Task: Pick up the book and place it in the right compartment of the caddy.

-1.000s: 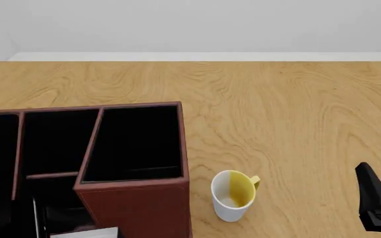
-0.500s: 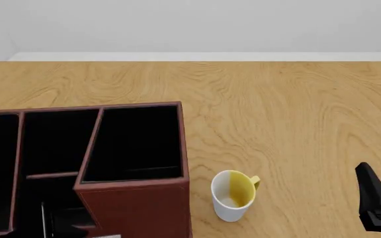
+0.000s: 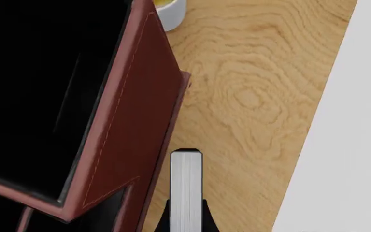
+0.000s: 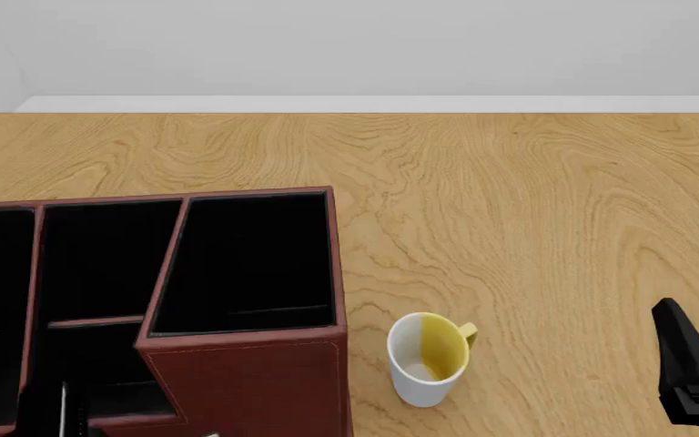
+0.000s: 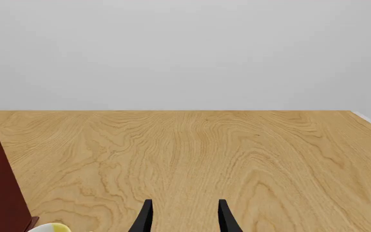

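Pinching the black-covered, white-edged book point(image 3: 186, 191), left fingers point(image 3: 162, 223); right fingers point(image 5: 144, 216) apart.

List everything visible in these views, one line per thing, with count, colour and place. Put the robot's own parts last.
caddy: one, reddish-brown with black interior, front-left part of the table.
right compartment: one, black-lined, the caddy's largest bay, nothing visible in it.
book: one, black covers with white page edge, held edge-on between the left gripper's fingers, beside the caddy's outer wall, not yet in the caddy.
mug: one, white outside and yellow inside, standing just right of the caddy.
table: one, light wood grain, under everything.
wall: one, pale grey, behind the table.
left gripper: one, black, shut on the book.
right gripper: one, black, fingers apart, holding nothing, at the table's right side.
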Robot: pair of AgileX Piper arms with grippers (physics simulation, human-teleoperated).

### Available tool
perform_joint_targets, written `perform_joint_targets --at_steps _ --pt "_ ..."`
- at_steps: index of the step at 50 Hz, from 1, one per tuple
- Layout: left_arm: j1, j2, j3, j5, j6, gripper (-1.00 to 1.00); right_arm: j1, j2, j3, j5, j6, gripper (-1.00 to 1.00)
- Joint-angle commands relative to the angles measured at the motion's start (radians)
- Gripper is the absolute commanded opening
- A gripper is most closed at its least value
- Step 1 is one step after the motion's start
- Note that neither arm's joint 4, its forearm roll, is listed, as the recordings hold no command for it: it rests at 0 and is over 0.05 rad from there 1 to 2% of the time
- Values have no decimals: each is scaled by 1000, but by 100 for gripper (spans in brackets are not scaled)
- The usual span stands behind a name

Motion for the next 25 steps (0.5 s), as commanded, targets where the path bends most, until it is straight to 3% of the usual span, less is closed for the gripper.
perform_joint_targets --at_steps 1,25 --pt "-4 -40 -78 67 41 -100 0 0 0 0 0 100" --pt "-48 -40 -257 187 51 -100 0 0 0 0 0 100"
